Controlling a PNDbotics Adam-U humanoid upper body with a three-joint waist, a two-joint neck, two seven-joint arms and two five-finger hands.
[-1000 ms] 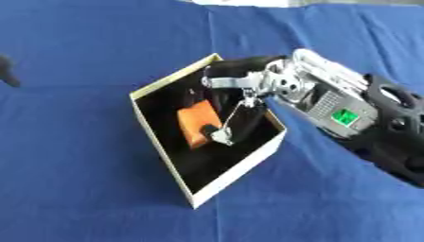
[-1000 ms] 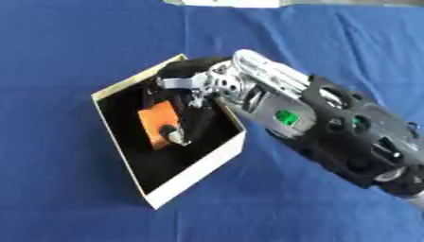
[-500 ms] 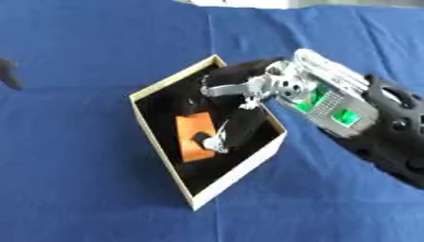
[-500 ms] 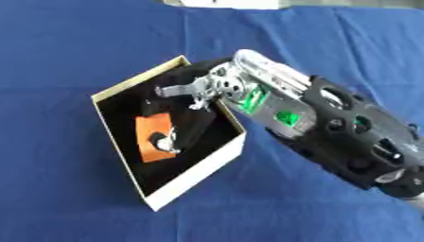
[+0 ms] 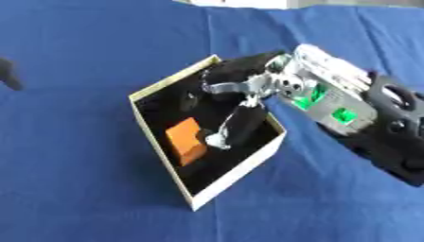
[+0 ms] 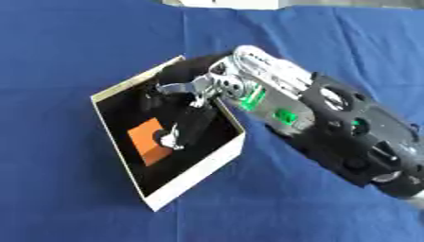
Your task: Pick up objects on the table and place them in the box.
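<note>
An open cardboard box (image 5: pixel 173 78) with a pale rim and a black inside lies askew on the blue cloth. An orange block (image 5: pixel 187 142) rests on the box floor toward its left side. My right hand (image 5: pixel 280 86) reaches in over the box's upper right rim from the right. It is open, with one long finger (image 5: pixel 232 124) stretched down so its tip ends right beside the block, and the thumb pointing left. Nothing is between the fingers. A dark part at the left edge may be my left hand (image 5: pixel 8 74); little of it shows.
Blue cloth (image 5: pixel 99 198) covers the whole table around the box. My right forearm (image 6: pixel 348 137) lies across the cloth to the right of the box. A pale object (image 6: pixel 224 4) sits at the far top edge.
The orange block, pinched in my right hand's fingers a second ago, has dropped lower and now lies on the box floor. The fingers have spread apart and let it go.
</note>
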